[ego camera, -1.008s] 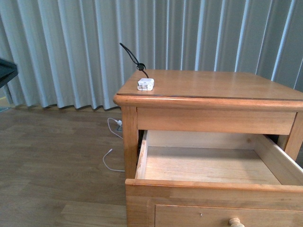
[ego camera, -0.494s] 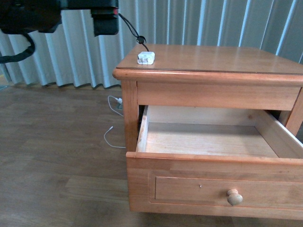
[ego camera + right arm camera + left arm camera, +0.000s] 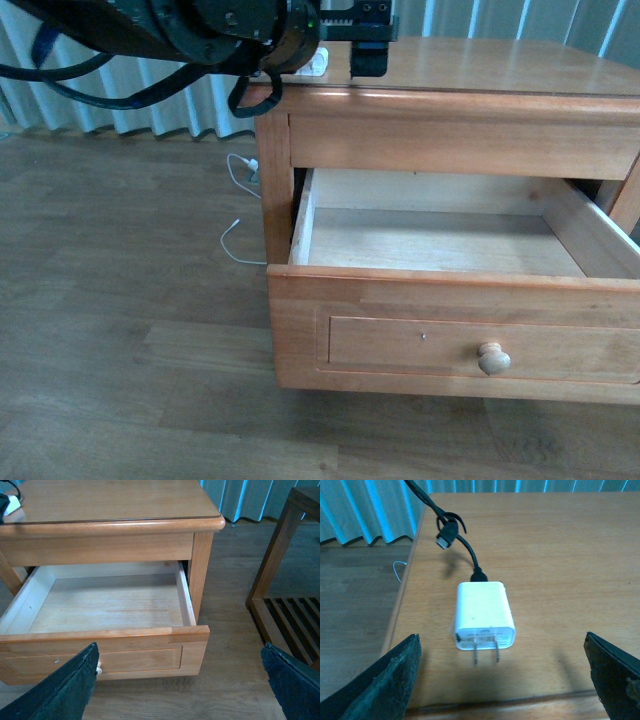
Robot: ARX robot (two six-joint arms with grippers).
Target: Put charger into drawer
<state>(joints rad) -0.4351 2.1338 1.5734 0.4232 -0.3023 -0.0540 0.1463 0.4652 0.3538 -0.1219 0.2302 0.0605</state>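
The charger (image 3: pixel 484 615), a small white plug block, lies flat on the cabinet top (image 3: pixel 560 555) near its left edge, prongs pointing at my left gripper (image 3: pixel 502 680). Its black looped cable (image 3: pixel 451 530) trails off behind it. That gripper is open, its fingers (image 3: pixel 390 680) wide on either side and just short of the block. In the front view the left gripper (image 3: pixel 332 52) hovers over the charger (image 3: pixel 316 66). The drawer (image 3: pixel 450 300) is pulled out, its pale interior bare. My right gripper (image 3: pixel 182 690) hangs open above the floor in front of the drawer (image 3: pixel 110 605).
A thin white cable (image 3: pixel 240 215) lies on the wooden floor left of the cabinet. The drawer's round knob (image 3: pixel 493 358) faces forward. A dark wooden slatted rack (image 3: pixel 280 580) stands right of the cabinet. Curtains hang behind.
My left arm has come in from the upper left and now sits over the charger. The front view has dropped, showing more of the drawer front.
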